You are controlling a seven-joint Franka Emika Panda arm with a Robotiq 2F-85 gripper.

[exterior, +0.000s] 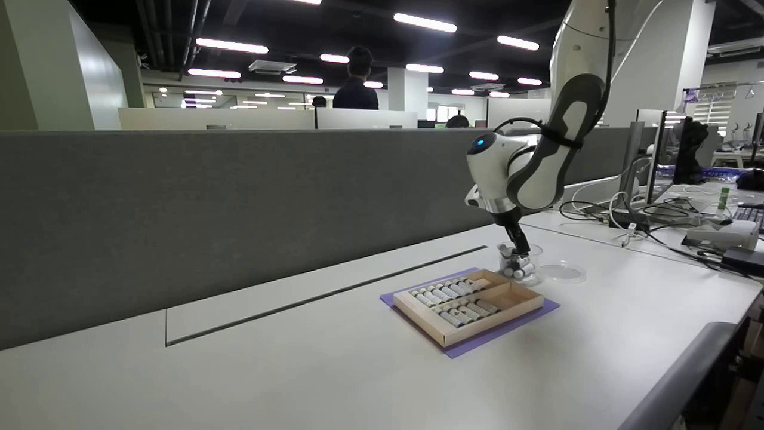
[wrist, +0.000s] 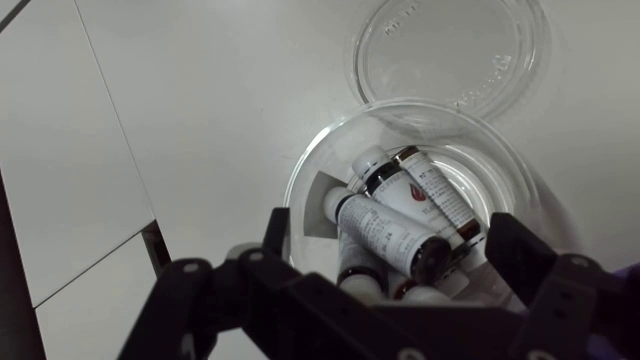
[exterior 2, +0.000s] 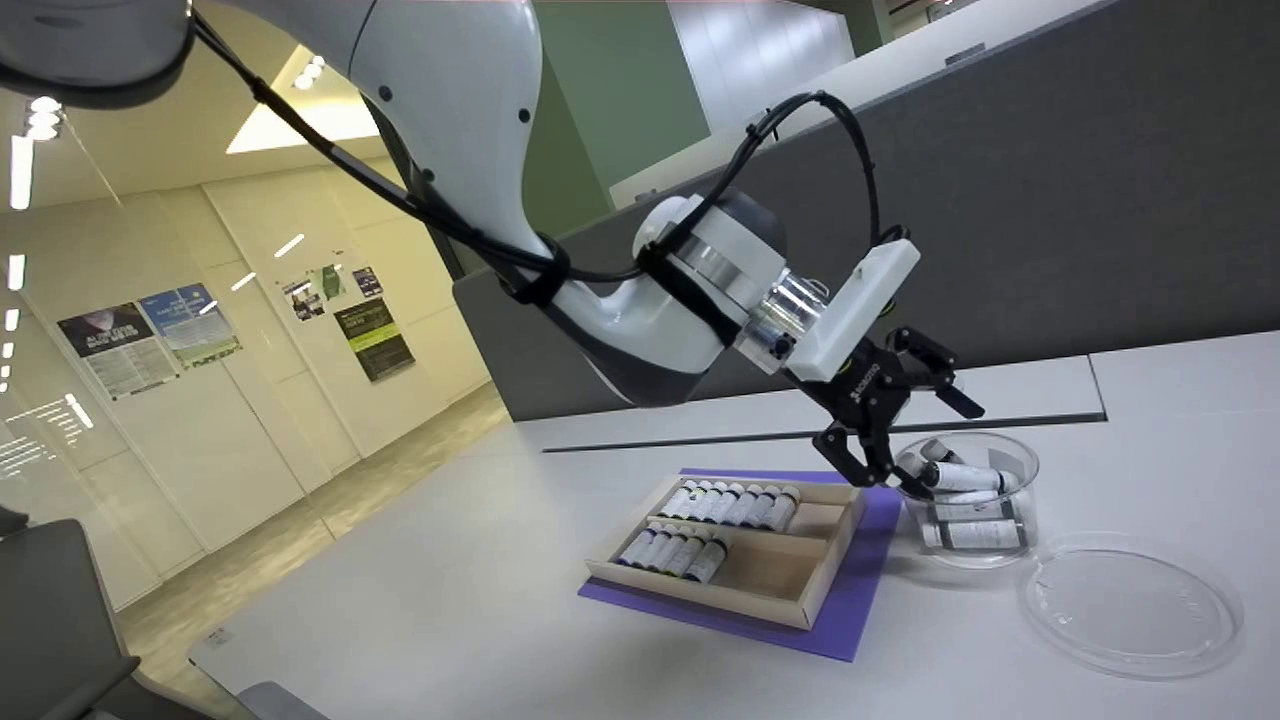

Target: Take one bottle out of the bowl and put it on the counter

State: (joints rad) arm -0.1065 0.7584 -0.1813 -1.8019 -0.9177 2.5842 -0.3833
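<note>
The clear bowl stands on the white counter and holds several small bottles with white labels; it also shows in an exterior view and in the wrist view. In the wrist view one bottle lies slantwise on top of the others, white cap toward the upper left, dark base toward the lower right. My gripper is open above the bowl, one fingertip near its rim. In the wrist view the open fingers stand apart on either side of the top bottle, with nothing held. The lower bottles are partly hidden.
A clear round lid lies beside the bowl. A tan tray with two rows of bottles stands on a purple sheet close to the bowl. A grey partition runs along the back. Cables and monitors stand farther along the counter.
</note>
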